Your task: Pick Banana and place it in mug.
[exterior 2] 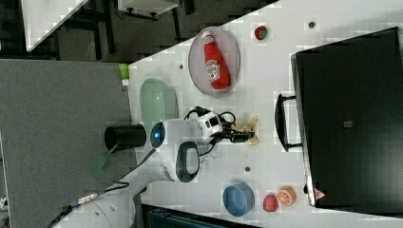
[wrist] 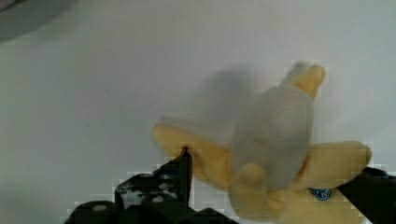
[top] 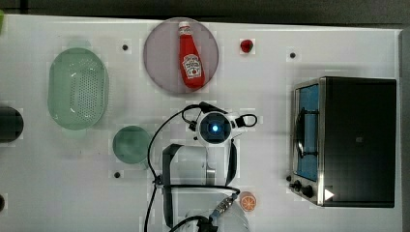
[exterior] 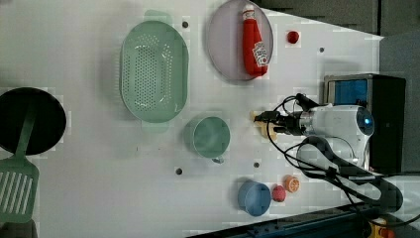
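Progress is at the first stage: the banana (wrist: pixel 273 140) lies on the white bench (top: pixel 58 174), not yet lifted, and the mug (exterior: pixel 209 137) stands with nothing in it, so both the pick and the placing are left to do.

Judging by the wrist view, the end effector (wrist: pixel 280 186) is spread wide, released, with nothing clamped. One dark finger (wrist: pixel 180 175) stands just beside one yellow peel flap, its tip at the flap's edge, and the other dark finger shows at the opposite side, past the flap that carries a small blue sticker. The pale peeled body of the banana sits between the two fingers, so the fruit is straddled but not gripped; whether the finger tips actually touch the peel I cannot tell.

In the left view the banana (exterior: pixel 260 126) lies on the bench directly at the tip of the end effector (exterior: pixel 270 123), and the mug is near, to the left view's left of it, apart from the pale-green colander (exterior: pixel 154 72) only by a small gap. In the right view the banana (exterior 2: pixel 251 129) shows at the end effector's front, between the arm and the dark toaster oven (exterior 2: pixel 351 114).

My reading is that closing on the soft body comes next, then a lift and a short carry to the mug.
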Controlling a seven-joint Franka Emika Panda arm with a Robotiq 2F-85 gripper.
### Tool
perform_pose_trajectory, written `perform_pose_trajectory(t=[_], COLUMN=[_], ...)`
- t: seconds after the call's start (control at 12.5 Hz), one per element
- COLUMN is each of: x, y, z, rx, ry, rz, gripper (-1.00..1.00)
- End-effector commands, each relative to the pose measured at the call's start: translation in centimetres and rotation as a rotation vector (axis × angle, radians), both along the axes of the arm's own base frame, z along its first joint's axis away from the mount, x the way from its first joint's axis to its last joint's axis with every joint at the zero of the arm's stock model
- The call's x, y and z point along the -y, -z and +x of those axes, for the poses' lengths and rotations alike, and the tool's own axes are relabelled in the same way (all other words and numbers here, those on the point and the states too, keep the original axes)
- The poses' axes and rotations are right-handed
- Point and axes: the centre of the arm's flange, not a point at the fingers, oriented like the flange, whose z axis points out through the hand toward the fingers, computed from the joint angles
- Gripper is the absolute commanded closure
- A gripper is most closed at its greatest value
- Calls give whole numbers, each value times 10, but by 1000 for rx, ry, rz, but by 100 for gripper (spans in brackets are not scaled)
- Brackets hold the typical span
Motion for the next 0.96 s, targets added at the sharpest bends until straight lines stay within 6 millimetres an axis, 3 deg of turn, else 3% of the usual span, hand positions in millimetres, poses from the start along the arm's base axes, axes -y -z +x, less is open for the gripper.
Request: perform_pose_trajectory(t=[0.08,0.48,0.8,0.96], x=[-3,-3,-4,-1], y=[-5,-5,-16,-42], z=[2,3,7,16], rx=[17,28,50,94], ry=[-59,-59,-60,-51], rz=[4,4,4,3], gripper=[-92,25,28,28])
